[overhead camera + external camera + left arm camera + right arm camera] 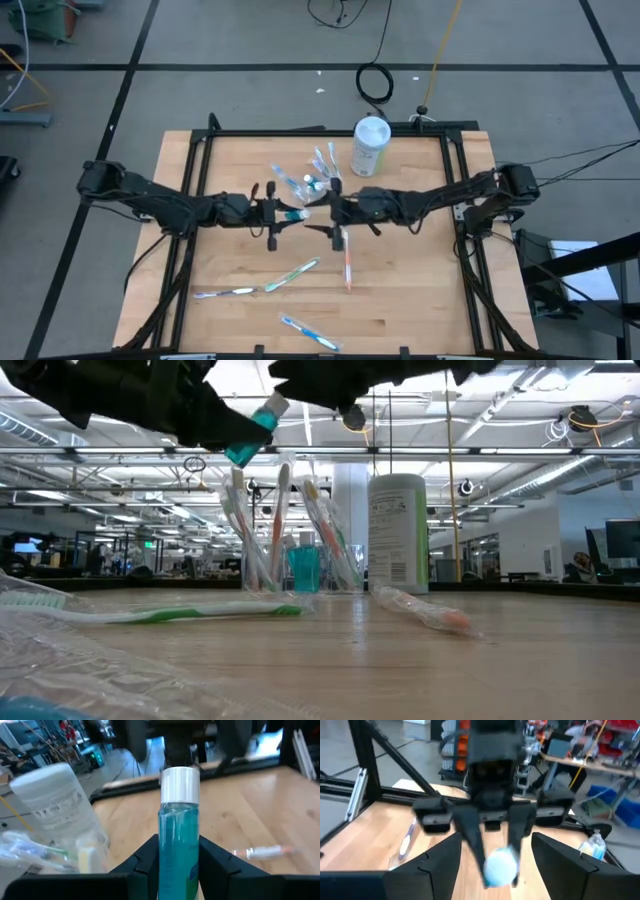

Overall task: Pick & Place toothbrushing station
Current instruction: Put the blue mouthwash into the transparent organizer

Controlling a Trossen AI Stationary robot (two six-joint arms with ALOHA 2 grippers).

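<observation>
My left gripper [285, 214] is shut on a small teal mouthwash bottle [296, 214] with a white cap, held in the air over the middle of the table. My right gripper [326, 214] faces it, open, its fingers standing wide on either side of the bottle's white cap [500, 866] without visibly touching it. The clear cup [300, 568] stands just behind them on its base, with several toothbrushes upright in it. More wrapped toothbrushes lie flat on the table: an orange one [346, 262], a green one [292, 273], and one near the front edge [310, 332]. My left gripper pinches the bottle's teal body [178, 865] between its two fingers [148, 860], below the white cap [180, 784]. The fingers come level from the table's left and lie along the bottle. The bottle is lifted clear, its cap end pointing toward my right gripper.
A tall white-and-green canister [370, 146] stands at the far edge, right of the cup. Another toothbrush [226, 292] lies at the near left. A black frame [320, 132] runs around the table. Bare wood lies at the near right.
</observation>
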